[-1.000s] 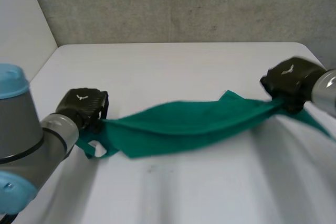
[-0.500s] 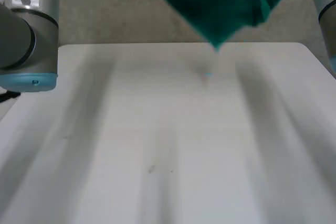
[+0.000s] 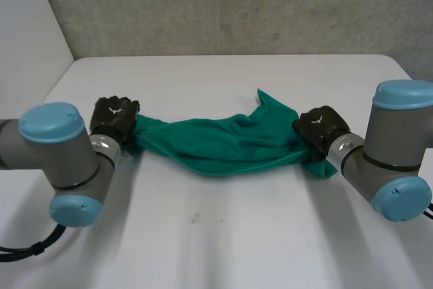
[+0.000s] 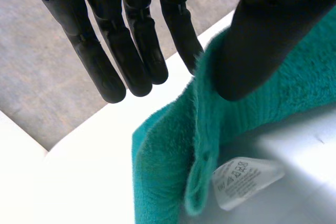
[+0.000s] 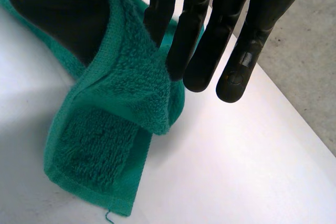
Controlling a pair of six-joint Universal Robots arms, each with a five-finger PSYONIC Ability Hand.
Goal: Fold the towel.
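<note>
I've got the towel point(image 3: 230, 141) strung left to right across the middle of the table point(image 3: 223, 235), and that left-right line is what my next move depends on. The left hand point(image 3: 115, 118) has the left end and the right hand point(image 3: 321, 126) the right end. Both sit at about the same distance from the near edge, so the long axis runs almost square across in front of me.

In the left wrist view the fingers are straight. The thumb point(image 4: 262, 40) presses the hem against the nearest finger point(image 4: 181, 30), so that is a pinch, not a wrap. A white care label point(image 4: 239, 179) hangs from the corner just beyond the thumb.

The right hand has the same grip. Its straight fingers point(image 5: 157, 9) and thumb point(image 5: 58, 14) clamp a doubled-over edge, with a loose flap hanging below them.

Between the hands the cloth is bunched into a narrow, sagging band rather than a flat sheet. One corner point(image 3: 265, 99) pokes up toward the far side, close to the right hand. The middle seems to rest on the table, though I can't be sure.

Neither hand is nearer the work, since each already has its own end. I judge the cloth needs spreading toward the far side before either end is carried across along that axis.
</note>
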